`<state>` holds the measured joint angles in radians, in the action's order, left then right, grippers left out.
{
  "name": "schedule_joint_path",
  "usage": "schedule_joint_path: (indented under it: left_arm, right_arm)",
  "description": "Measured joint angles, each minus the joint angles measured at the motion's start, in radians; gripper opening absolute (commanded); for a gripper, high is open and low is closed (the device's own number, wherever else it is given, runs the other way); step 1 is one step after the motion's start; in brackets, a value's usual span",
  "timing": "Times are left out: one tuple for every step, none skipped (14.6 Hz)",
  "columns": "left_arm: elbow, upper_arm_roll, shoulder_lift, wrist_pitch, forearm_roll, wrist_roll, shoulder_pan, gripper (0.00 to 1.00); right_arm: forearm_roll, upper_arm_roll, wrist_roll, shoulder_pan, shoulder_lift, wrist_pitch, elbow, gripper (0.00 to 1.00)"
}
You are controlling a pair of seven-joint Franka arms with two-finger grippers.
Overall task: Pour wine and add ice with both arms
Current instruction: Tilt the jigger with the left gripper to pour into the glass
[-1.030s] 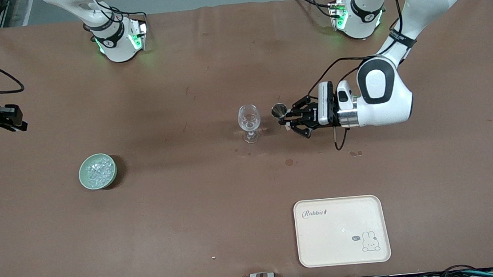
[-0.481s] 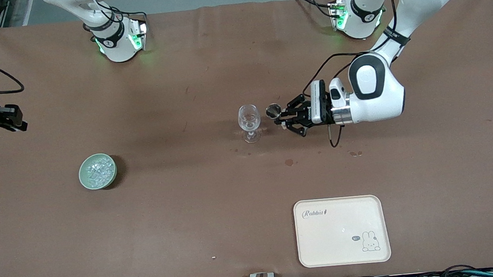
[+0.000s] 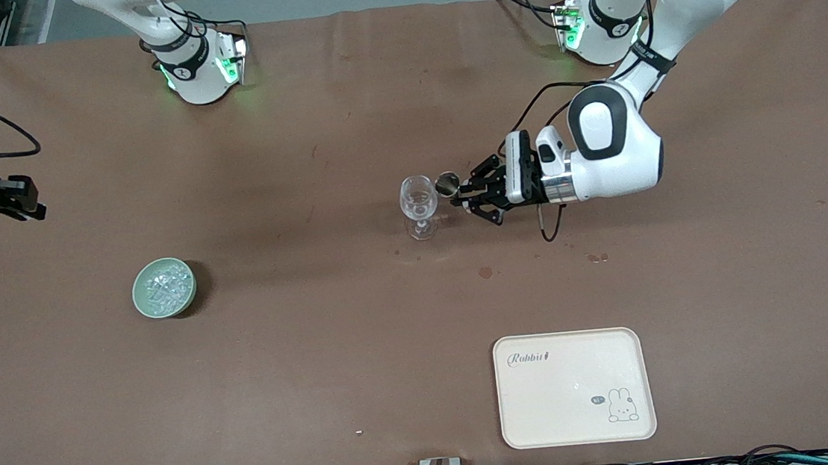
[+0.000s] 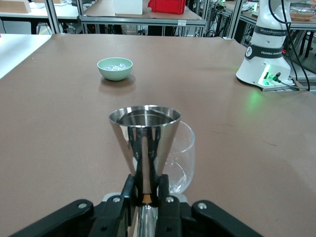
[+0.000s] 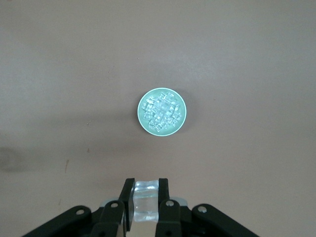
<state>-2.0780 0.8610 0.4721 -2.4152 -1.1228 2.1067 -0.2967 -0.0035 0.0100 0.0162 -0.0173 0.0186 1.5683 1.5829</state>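
Note:
A clear stemmed glass stands mid-table. My left gripper is shut on the waist of a steel jigger, held upright with its rim beside the glass's rim. In the left wrist view the jigger stands between the gripper and the glass. Wine does not show in the glass, and the jigger's inside is only dark reflections. My right gripper hangs high over the right arm's end of the table. It is shut on one ice lump. More ice fills a green bowl.
A cream tray with a rabbit drawing lies near the front camera, toward the left arm's end. Small dark stains mark the brown cloth beside the glass. Both arm bases stand along the table's back edge.
My left gripper has carried the jigger sideways toward the glass, from a gap away to right beside its rim. The right gripper has stayed still.

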Motion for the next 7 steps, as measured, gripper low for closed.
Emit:
schedule_joint_path:
  left_arm:
    - [-0.002, 0.0, 0.0, -0.005, 0.0, -0.004, 0.005, 0.0]
    - [-0.005, 0.0, 0.0, -0.008, 0.0, -0.006, 0.007, 0.0]
    - [-0.009, 0.001, -0.001, -0.008, 0.0, -0.007, 0.007, 0.0]
    - [-0.016, 0.004, -0.004, -0.01, 0.0, -0.007, 0.007, 0.0]
    - [-0.025, 0.007, -0.013, -0.013, 0.0, -0.013, 0.007, 0.0]
    - [-0.035, 0.01, -0.027, -0.015, 0.0, -0.027, 0.007, 0.0]
    - [-0.043, 0.013, -0.044, -0.016, 0.0, -0.041, 0.008, 0.0]
  right_arm:
    - [0.0, 0.0, 0.0, 0.0, 0.0, 0.0, 0.0, 0.11]
    - [0.0, 0.0, 0.0, 0.0, 0.0, 0.0, 0.0, 0.11]
    - [0.0, 0.0, 0.0, 0.0, 0.0, 0.0, 0.0, 0.11]
    - [0.0, 0.0, 0.0, 0.0, 0.0, 0.0, 0.0, 0.11]
    - [0.0, 0.0, 0.0, 0.0, 0.0, 0.0, 0.0, 0.11]
    - [0.0, 0.0, 0.0, 0.0, 0.0, 0.0, 0.0, 0.11]
    - [0.0, 0.0, 0.0, 0.0, 0.0, 0.0, 0.0, 0.11]
